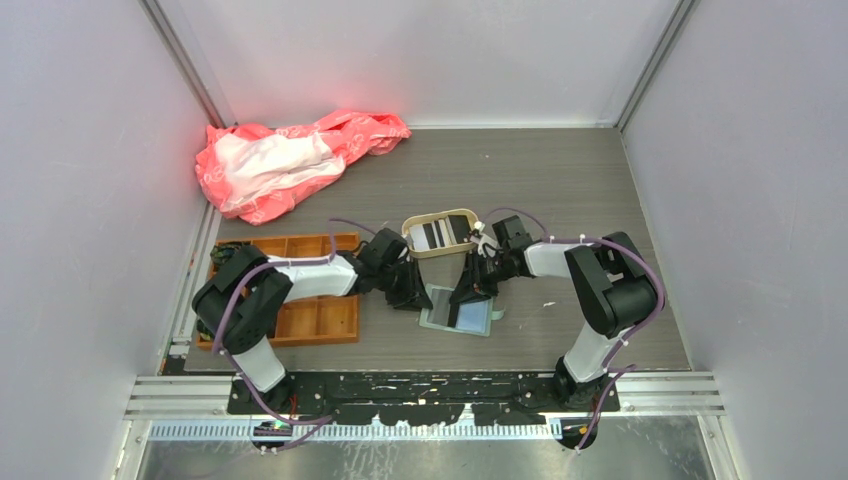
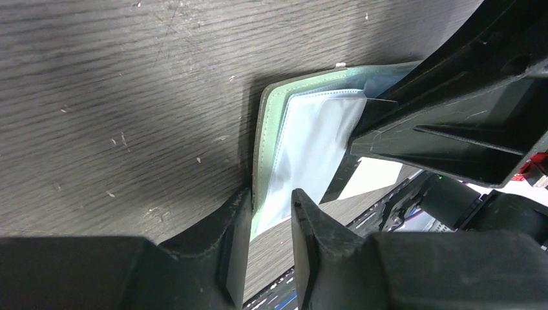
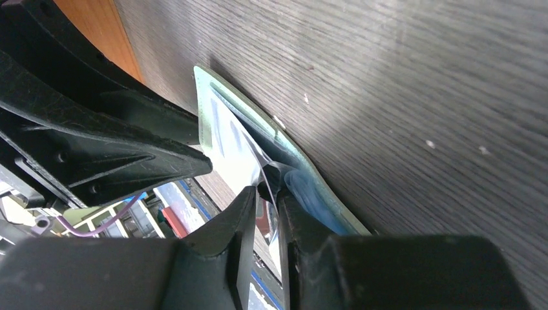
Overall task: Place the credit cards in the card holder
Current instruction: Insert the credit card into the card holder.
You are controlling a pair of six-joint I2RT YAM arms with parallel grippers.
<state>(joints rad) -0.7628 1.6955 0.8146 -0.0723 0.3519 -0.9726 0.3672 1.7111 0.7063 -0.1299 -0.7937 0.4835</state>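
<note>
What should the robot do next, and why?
Probably the right gripper stays at the clear pocket in the sage-green folding wallet while the left gripper moves in beside it: the right one holds no card, and the left gripper is part open at the wallet's edge.

The right gripper (image 3: 266, 205) comes up from 6 o'clock, jaws narrowly apart, with a crumpled clear pocket leaf of the green card holder (image 3: 205, 103) between them. Whether they pinch it is unclear. From 9 o'clock the left gripper (image 3: 204, 148) straddles the holder's edge. An orange tray (image 3: 97, 26) sits at 11 o'clock on the dark table (image 3: 400, 97).
</note>
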